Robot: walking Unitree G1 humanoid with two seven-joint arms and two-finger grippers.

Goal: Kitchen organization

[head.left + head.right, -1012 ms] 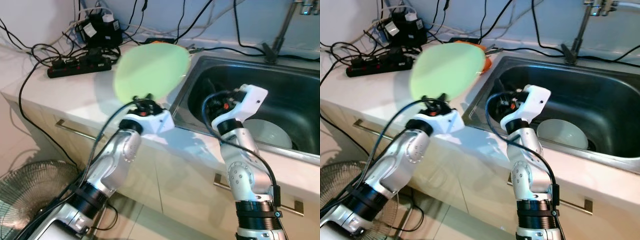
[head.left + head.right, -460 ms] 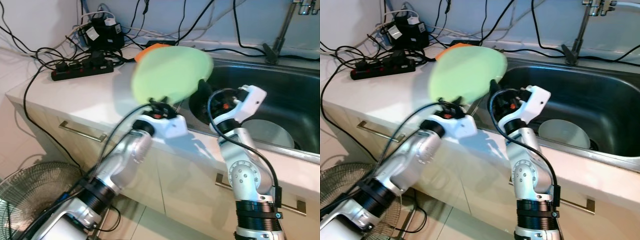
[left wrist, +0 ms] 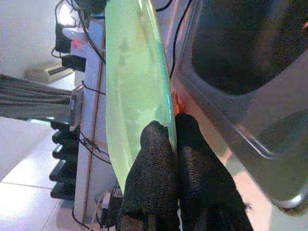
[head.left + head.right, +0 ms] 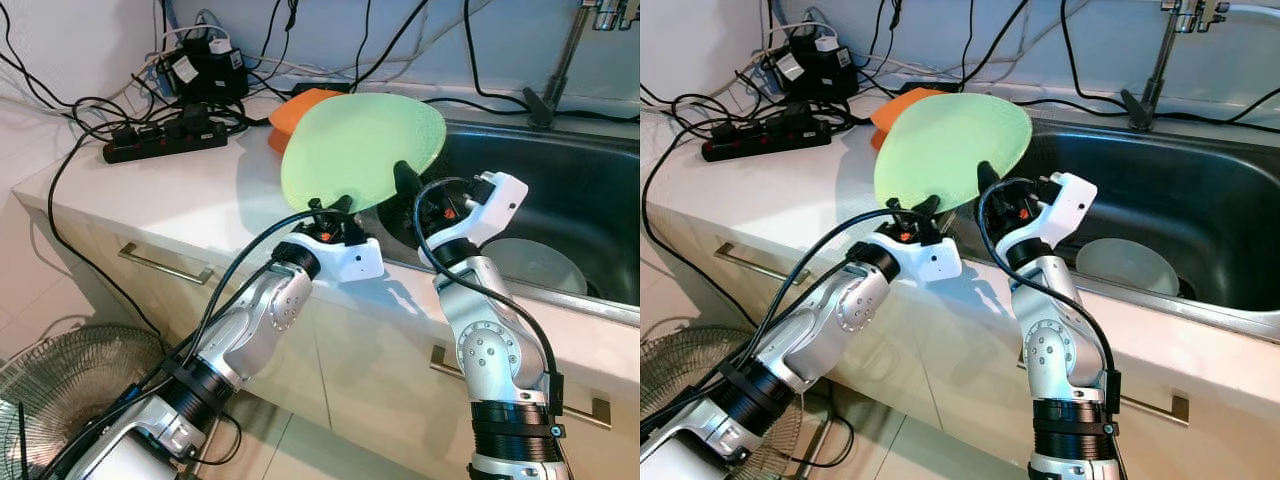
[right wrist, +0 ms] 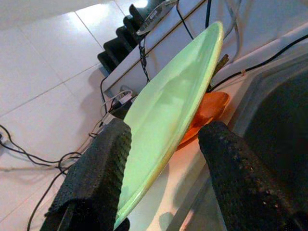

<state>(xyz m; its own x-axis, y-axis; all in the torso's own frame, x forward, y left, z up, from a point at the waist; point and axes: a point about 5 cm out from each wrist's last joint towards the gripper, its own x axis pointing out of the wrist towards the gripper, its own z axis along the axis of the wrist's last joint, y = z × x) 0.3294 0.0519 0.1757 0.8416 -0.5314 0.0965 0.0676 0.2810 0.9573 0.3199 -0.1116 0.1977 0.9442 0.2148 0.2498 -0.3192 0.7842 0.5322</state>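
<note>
I am swinging the green plate (image 4: 360,150), pinched in my left gripper (image 4: 330,207), toward the sink (image 4: 590,200), between my right gripper's (image 5: 163,159) spread fingers, likely for a handover.

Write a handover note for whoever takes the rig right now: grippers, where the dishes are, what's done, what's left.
Left gripper: shut on the rim of the green plate, holding it tilted in the air over the counter edge beside the sink.
Right gripper: open, fingers either side of the green plate's edge, not closed on it.
Orange plate: on the counter behind the green plate, near the power strip and cables.
White bowl: lying in the sink.
Done: green plate lifted.
Left: probably hand the green plate to the right gripper or set it down; the orange plate and white bowl are untouched.
</note>
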